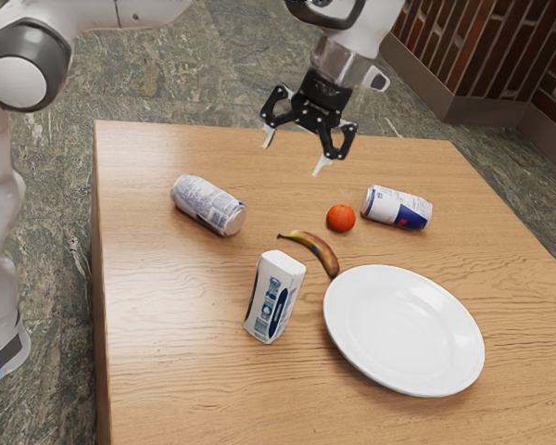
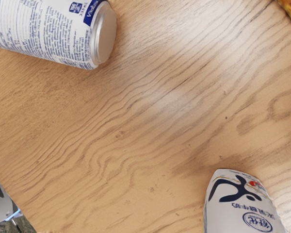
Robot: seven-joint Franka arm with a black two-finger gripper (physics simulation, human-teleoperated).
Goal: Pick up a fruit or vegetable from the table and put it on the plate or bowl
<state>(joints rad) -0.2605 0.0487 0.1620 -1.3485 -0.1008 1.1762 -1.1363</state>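
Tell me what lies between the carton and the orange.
The banana, flat on the table, lies between the carton and the orange in the exterior view.

White plate (image 1: 403, 329), orange fruit (image 1: 341, 218), yellow-brown banana (image 1: 313, 248), blue-white carton (image 1: 273, 297)

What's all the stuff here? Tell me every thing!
Wooden table: one, light brown, under everything.
Round white plate: one, white, exterior view's right.
Lying drink can: one, white-blue, exterior view's left.
Second lying can: one, white-blue-red, beyond the plate.
Small round orange fruit: one, orange, beside the second can.
Curved banana: one, yellow-brown, by the plate.
Upright carton: one, white-blue, beside the banana.
Black two-finger gripper: one, black, open, above the table.
White robot arm: one, white, exterior view's left.
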